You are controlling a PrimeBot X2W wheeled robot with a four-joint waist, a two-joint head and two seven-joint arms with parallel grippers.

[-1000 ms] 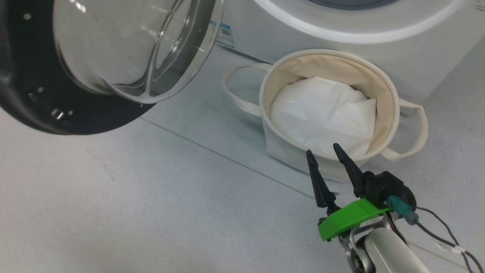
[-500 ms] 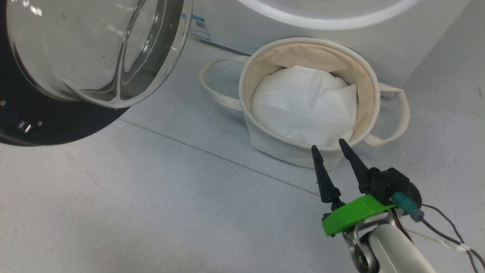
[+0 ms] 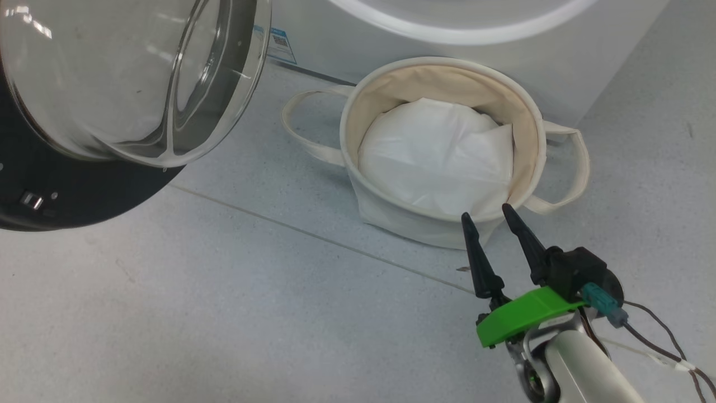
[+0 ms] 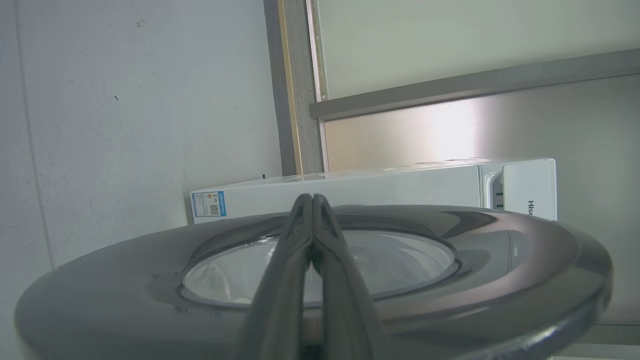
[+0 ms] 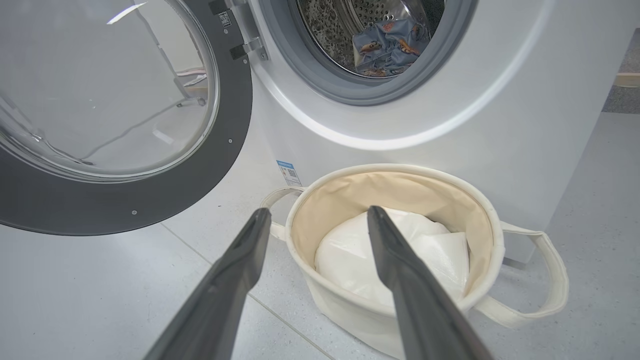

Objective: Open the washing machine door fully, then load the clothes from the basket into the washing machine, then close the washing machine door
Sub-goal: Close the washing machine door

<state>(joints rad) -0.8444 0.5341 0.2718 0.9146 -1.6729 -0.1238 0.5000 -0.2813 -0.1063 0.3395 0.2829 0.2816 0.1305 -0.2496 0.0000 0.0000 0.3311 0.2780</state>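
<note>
The door (image 3: 72,201) hangs wide open on the left, and the blue printed clothes (image 5: 390,47) are inside the drum of the washing machine (image 5: 450,120). The basket (image 3: 526,112) sits on the floor right in front of it, with a white padding sheet (image 3: 436,151) inside. The right pincer (image 3: 485,211) hovers by the basket's front rim, spread wide and holding nothing. The left pincer (image 4: 311,197) is pinched closed and empty, pointing across the door's outer face.

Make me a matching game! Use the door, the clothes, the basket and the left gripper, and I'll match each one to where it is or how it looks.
Things:
1. door
2. clothes
3. basket
4. left gripper

Places or states:
A. shut tight
B. inside the drum
C. swung open
D. on the floor, white sheet inside

Pairs: 1-C, 2-B, 3-D, 4-A
</note>
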